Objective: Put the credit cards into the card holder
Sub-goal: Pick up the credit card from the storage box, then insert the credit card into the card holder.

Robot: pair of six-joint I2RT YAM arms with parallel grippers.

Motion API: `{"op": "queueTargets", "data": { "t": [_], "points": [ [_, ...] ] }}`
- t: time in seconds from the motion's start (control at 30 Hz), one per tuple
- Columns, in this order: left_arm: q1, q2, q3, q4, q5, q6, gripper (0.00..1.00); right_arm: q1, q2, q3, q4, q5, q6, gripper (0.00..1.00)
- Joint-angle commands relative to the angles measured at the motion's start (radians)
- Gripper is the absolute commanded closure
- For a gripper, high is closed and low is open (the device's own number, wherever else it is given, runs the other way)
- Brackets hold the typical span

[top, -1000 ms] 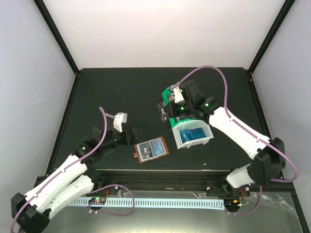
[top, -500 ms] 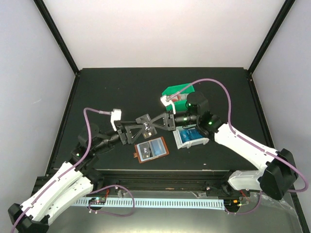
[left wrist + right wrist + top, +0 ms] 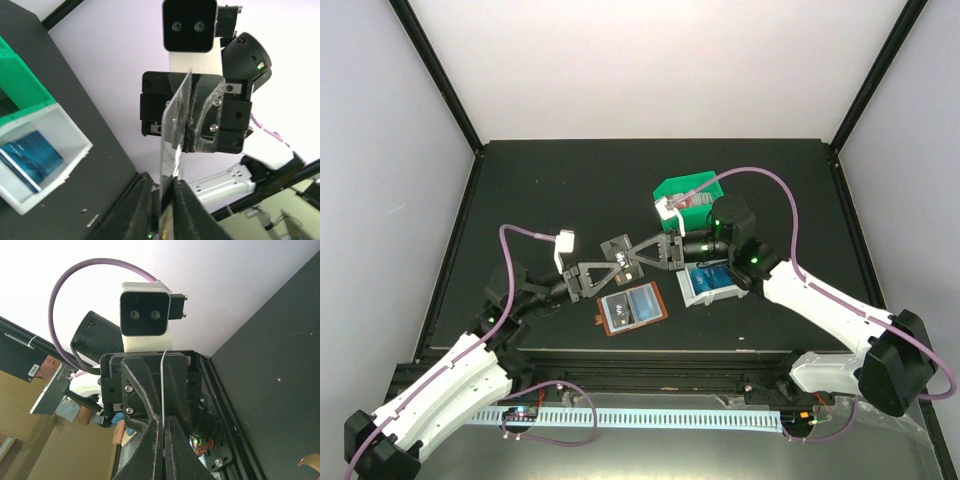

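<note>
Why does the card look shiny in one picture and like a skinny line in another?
Left wrist view: glare off the tilted card washes it pale grey; right wrist view: the camera sees it edge-on, a thin bright line.

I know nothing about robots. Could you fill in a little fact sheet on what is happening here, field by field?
Setting: black table, two robot arms
Left gripper: closed on a card
Right gripper: closed on the same card from the opposite side
Card: held off the table between both grippers, edge-on to the right wrist camera
Card holder: brown, lying open on the table, just nearer than the grippers
Tray: green and white, with blue cards in its white compartment
</note>
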Motion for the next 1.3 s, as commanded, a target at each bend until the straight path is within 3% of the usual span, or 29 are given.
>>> {"op": "queueTargets", "data": {
  "t": [0.0, 0.1, 0.3, 0.43, 0.53, 0.8, 1.03, 1.27],
  "points": [
    [0.002, -0.009, -0.033, 0.074, 0.033, -0.041, 0.93, 0.002, 0.002, -0.002, 0.087, 0.009, 0.027, 0.99],
    [0.003, -0.009, -0.033, 0.056, 0.019, -0.022, 0.98, 0.000, 0.001, -0.003, 0.045, 0.019, -0.004, 0.99],
    [0.002, -0.026, -0.024, -0.174, -0.106, 0.071, 0.98, 0.000, -0.032, 0.015, -0.230, 0.212, -0.177, 0.60],
    [0.003, -0.015, -0.020, -0.396, -0.228, 0.116, 0.98, 0.000, -0.045, -0.009, -0.364, 0.369, -0.253, 0.52],
    [0.002, 0.020, -0.057, -0.415, -0.244, 0.107, 0.98, 0.008, -0.024, -0.017, -0.459, 0.488, -0.293, 0.51],
    [-0.065, 0.177, -0.207, -0.169, -0.271, -0.014, 0.99, 0.137, 0.124, -0.011, -0.654, 0.863, -0.293, 0.49],
    [-0.175, 0.284, -0.288, 0.019, -0.424, -0.171, 0.98, 0.234, 0.298, 0.019, -0.674, 0.931, -0.308, 0.49],
    [-0.184, 0.346, -0.282, 0.022, -0.450, -0.186, 0.98, 0.249, 0.407, 0.056, -0.709, 0.982, -0.308, 0.49]
  ]
}}
